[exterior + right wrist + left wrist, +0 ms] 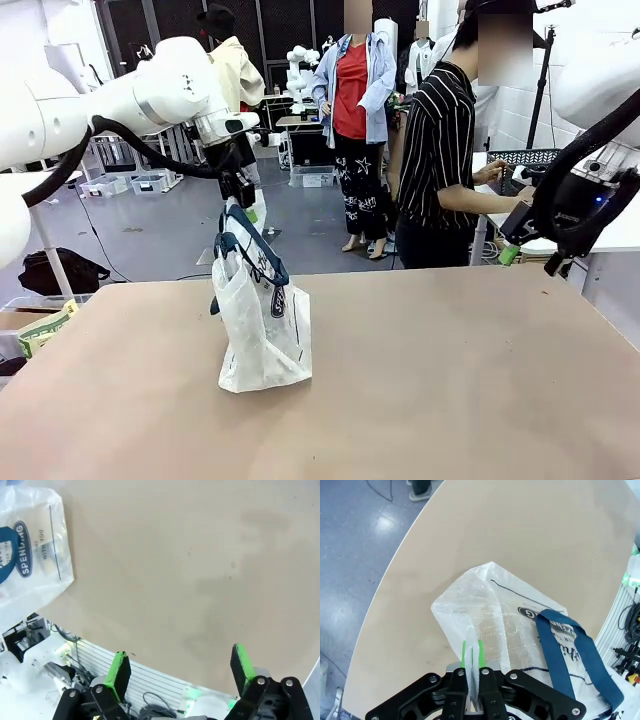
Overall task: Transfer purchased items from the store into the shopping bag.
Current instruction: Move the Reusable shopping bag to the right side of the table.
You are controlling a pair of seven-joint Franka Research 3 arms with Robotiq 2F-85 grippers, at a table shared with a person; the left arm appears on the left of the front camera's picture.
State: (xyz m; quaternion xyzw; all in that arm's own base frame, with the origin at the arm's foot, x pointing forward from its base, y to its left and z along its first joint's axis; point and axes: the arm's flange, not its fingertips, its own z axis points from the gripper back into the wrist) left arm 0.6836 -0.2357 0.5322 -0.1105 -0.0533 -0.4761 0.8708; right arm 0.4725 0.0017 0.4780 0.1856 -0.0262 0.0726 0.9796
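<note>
Pinching the shopping bag's (262, 335) thin top edge, your left gripper (472, 655) holds it upright on the table (450, 380), left of centre. Your right gripper (180, 667) hangs spread wide, empty, off the table's right edge. What lies inside the bag is too hazy to make out.

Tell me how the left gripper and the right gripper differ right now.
The left gripper is shut on the top edge of the shopping bag, holding it upright on the table; the right gripper is open and holds nothing. The left gripper hangs above the bag; the right gripper hovers beside the table's right edge, near the person. Both have green pads.
</note>
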